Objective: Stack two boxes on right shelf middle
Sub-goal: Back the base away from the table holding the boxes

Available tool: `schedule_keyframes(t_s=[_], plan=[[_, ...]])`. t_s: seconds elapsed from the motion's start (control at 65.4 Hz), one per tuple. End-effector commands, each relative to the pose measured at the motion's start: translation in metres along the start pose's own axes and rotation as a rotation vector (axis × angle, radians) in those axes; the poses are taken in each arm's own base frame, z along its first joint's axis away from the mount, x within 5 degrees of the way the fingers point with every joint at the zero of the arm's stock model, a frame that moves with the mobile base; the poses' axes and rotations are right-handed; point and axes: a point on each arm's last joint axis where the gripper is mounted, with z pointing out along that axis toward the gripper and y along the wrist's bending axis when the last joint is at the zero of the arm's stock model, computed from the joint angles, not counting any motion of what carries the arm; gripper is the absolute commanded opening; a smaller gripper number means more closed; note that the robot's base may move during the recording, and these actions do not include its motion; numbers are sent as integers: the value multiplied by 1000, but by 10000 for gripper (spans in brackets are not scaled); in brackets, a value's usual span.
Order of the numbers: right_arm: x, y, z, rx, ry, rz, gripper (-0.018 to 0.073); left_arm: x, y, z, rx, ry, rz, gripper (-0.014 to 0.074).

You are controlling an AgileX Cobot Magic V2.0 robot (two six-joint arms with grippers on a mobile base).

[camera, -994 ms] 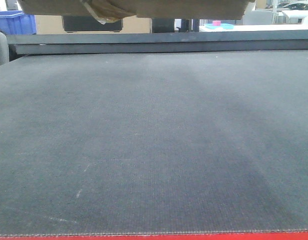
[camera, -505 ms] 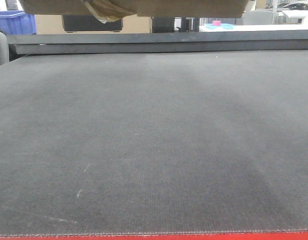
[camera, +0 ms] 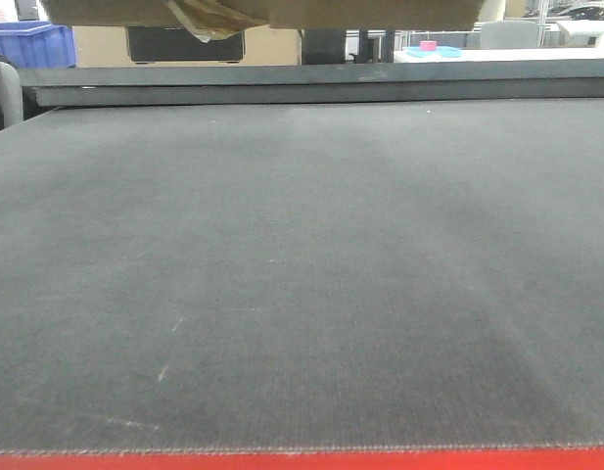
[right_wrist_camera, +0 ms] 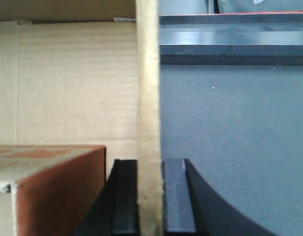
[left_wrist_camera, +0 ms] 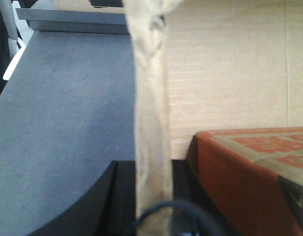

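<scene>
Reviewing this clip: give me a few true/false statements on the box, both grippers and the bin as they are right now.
1. The cardboard box rests flat on the dark grey platform. False: in the front view it hangs at the top of the frame, with background showing beneath it.
2. The right gripper is shut on the box's wall. True.
3. The left gripper is open, clear of cardboard. False: its fingers clamp a cardboard edge.
4. Torn tape dangles under the box. True.
5. The blue bin stands on the platform. False: it is in the background, beyond the far edge.
</scene>
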Motion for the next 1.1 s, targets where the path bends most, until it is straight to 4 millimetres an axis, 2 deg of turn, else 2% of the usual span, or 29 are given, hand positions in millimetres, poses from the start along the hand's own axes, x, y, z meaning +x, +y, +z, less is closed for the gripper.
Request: schedule_keyframes(t_s=[0.0, 1.086], plan=[[-12, -6, -11, 19, -97, -22, -155, -8, 5, -9, -12, -59, 0, -111], [-13, -5, -11, 15, -105, -22, -155, -7, 4, -7, -13, -55, 3, -111]])
